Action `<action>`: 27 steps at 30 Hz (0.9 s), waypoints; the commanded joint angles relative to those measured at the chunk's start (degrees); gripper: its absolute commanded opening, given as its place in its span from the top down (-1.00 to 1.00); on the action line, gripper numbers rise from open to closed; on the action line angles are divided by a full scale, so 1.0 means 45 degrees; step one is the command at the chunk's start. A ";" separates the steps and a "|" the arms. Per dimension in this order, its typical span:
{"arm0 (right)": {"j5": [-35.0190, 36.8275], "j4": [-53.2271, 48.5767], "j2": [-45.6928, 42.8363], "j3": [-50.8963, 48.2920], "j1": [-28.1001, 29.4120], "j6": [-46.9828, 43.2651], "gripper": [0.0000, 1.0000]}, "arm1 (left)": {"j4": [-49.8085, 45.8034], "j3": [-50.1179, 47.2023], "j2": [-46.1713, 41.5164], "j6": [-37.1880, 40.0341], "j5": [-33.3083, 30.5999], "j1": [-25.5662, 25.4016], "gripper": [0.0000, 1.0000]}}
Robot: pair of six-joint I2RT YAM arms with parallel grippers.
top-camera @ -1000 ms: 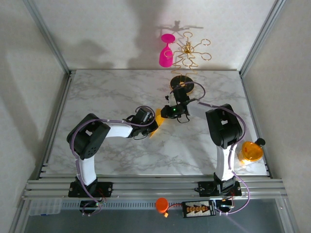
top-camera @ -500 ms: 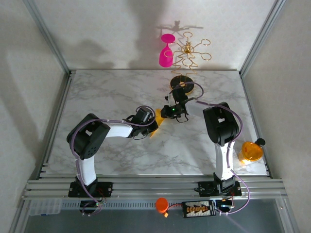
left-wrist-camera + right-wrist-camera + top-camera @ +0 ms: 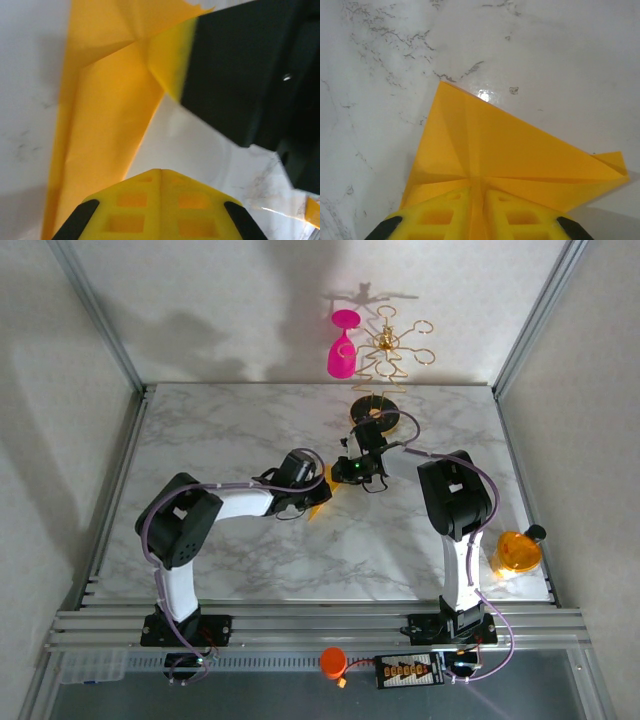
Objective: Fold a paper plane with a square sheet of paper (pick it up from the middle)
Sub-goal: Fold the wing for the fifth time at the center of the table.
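Yellow-tipped left gripper (image 3: 160, 172), at centre frame, has its jaws pressed fully together over the creased orange sheet of paper (image 3: 100, 125); whether they pinch it is unclear. The paper lies on the marble bench (image 3: 230, 430). Just beyond, the right gripper (image 3: 476, 187) has its jaws part open astride the paper's raised centre fold. Farther back is a gold stand (image 3: 375, 418).

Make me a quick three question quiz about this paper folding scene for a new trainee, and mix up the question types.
1. What hangs from the gold rack? A a pink glass, B a blue mug, C a spoon.
2. True or false: the paper is a flat, uncreased square.
3. Fill in: the right gripper has its jaws part open over the ____.
Key: 1 A; 2 false; 3 paper.
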 commanded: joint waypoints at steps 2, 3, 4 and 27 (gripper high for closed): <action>0.1207 -0.1129 0.0739 -0.0643 -0.0039 0.0105 0.65 | -0.0241 0.0443 0.0789 0.0348 0.0307 0.0071 0.92; 0.1225 -0.1153 0.0748 -0.0653 -0.0042 0.0111 0.65 | -0.0274 0.0426 0.0843 0.0383 0.0263 0.0072 0.93; 0.1242 -0.1171 0.0740 -0.0651 -0.0052 0.0104 0.65 | -0.0306 0.0376 0.0911 0.0407 0.0227 0.0072 0.93; 0.1851 -0.1703 0.1048 -0.0600 0.0023 0.0455 0.66 | -0.1682 -0.3033 -0.1684 0.0963 0.0033 -0.0488 0.94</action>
